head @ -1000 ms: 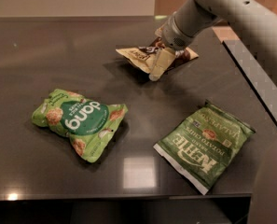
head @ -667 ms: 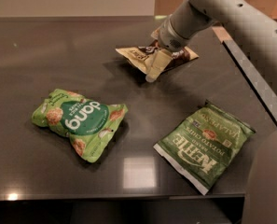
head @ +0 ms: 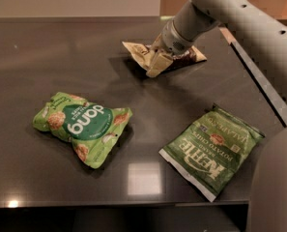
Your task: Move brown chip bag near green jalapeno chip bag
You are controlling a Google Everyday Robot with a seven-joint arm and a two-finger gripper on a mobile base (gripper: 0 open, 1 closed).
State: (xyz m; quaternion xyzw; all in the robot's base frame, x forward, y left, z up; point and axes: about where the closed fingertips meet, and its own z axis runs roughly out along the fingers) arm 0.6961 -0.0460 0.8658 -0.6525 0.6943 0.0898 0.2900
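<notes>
The brown chip bag (head: 187,57) lies at the back of the dark table, its tan end pointing left. My gripper (head: 156,65) comes down from the upper right and sits on the middle of this bag, covering part of it. The green jalapeno chip bag (head: 213,151) lies flat at the front right, with white KETTLE lettering and a white edge strip. It is well apart from the brown bag, toward the front.
A puffy lighter green bag with a round dang logo (head: 82,127) lies at the front left. The dark table (head: 51,57) ends at a grey strip on the right (head: 261,88). Part of my body (head: 276,187) fills the lower right corner.
My gripper has shifted slightly to the left over the brown bag. The brown bag's left end has shifted slightly; the green bags lie where they were.
</notes>
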